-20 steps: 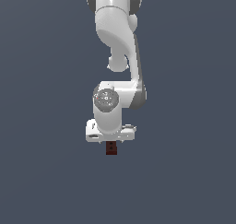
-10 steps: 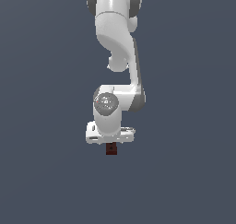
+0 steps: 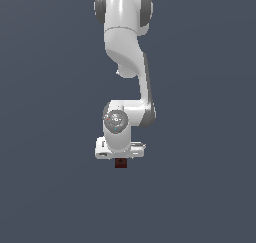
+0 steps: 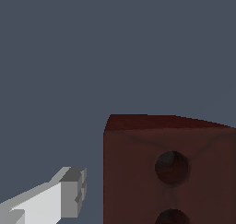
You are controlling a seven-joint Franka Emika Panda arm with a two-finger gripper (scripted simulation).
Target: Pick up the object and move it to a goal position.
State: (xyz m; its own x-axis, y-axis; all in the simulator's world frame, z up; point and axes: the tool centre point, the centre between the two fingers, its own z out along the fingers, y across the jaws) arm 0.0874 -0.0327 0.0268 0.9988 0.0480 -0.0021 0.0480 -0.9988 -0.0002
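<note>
Jaws: spread, as far as I can tell. In the wrist view, my one visible finger [image 4: 69,193] stands apart from the block [image 4: 168,172], with a strip of grey ground between them. My other finger is out of frame. Nothing is pinched on the side that shows.
Gripper: in the exterior view, my gripper [image 3: 120,156] points straight down. Its white hand body sits crosswise at the low end of the arm [image 3: 125,42]. The fingertips are too small to make out from this camera.
Block: dark reddish-brown. In the exterior view it sits at 6 o'clock from my hand body, peeking out just under its lower edge and in line with the middle of the hand. Whether it rests on the ground or hangs clear, I cannot tell.
Block face: the wrist view shows it close up, with a darker red top edge, a slightly lighter front face and two round dark dots, one above the other. The lower dot is cut off by the frame.
Arm: it hangs from 12 o'clock in the exterior view, bends at the elbow and drops to the wrist.
Ground: plain slate grey [image 3: 45,187] on all sides.
</note>
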